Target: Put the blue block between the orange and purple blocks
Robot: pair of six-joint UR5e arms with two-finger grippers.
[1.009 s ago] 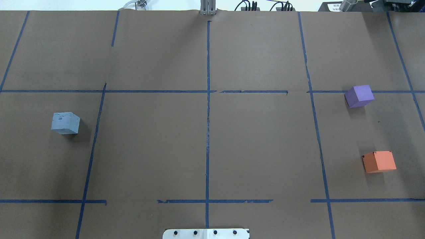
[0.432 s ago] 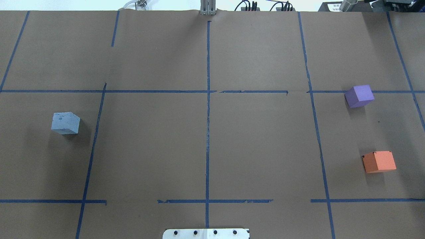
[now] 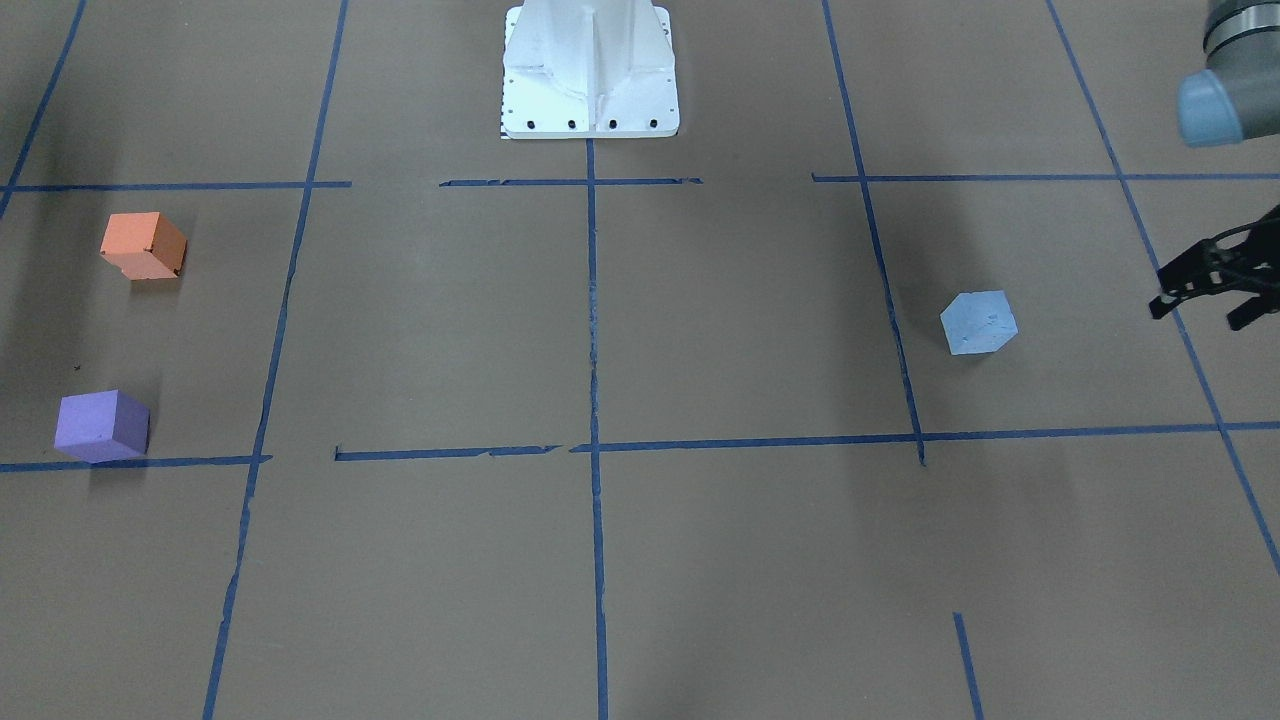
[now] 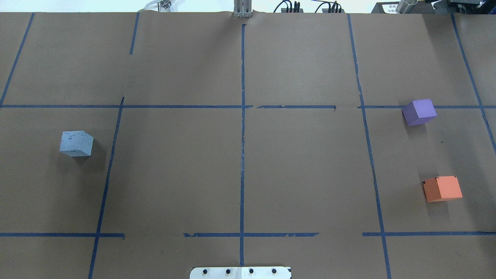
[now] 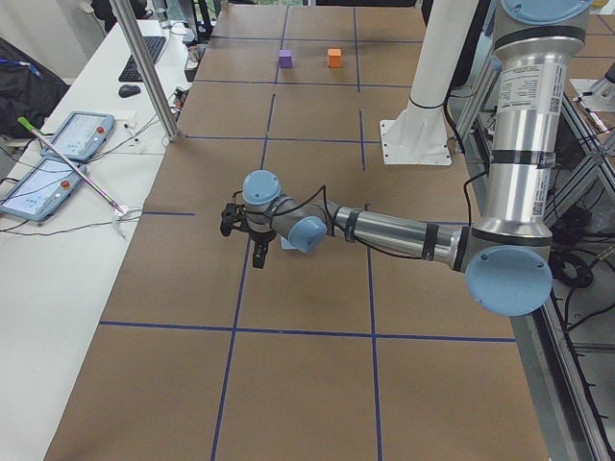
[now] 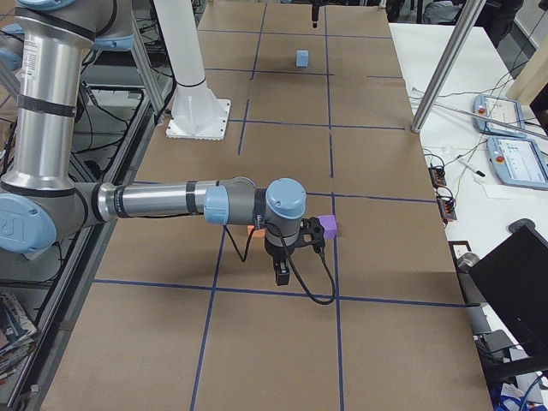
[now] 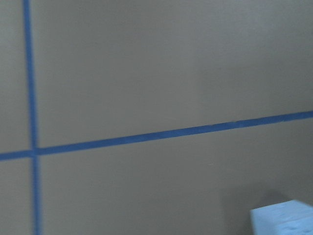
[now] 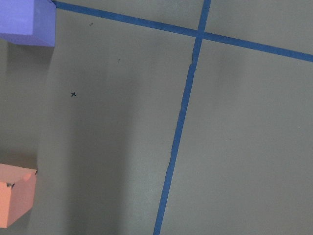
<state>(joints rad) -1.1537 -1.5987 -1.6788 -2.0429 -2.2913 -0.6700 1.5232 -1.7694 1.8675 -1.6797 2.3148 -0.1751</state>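
The pale blue block (image 4: pixel 76 143) lies on the brown paper at the left of the overhead view; it also shows in the front view (image 3: pixel 979 322) and at the lower right corner of the left wrist view (image 7: pixel 286 220). The purple block (image 4: pixel 419 112) and the orange block (image 4: pixel 442 188) lie apart at the far right, both at the left edge of the right wrist view, purple (image 8: pixel 27 22) and orange (image 8: pixel 17 200). My left gripper (image 3: pixel 1200 312) hangs open and empty beside the blue block, outboard of it. My right gripper (image 6: pixel 281 272) hovers near the purple and orange blocks; it is open and empty.
Blue tape lines (image 4: pixel 242 155) divide the paper-covered table into a grid. The white robot base plate (image 3: pixel 590 70) stands at the near middle edge. A side table with tablets (image 5: pixel 58 154) and a metal pole (image 5: pixel 144 67) lies beyond the far edge.
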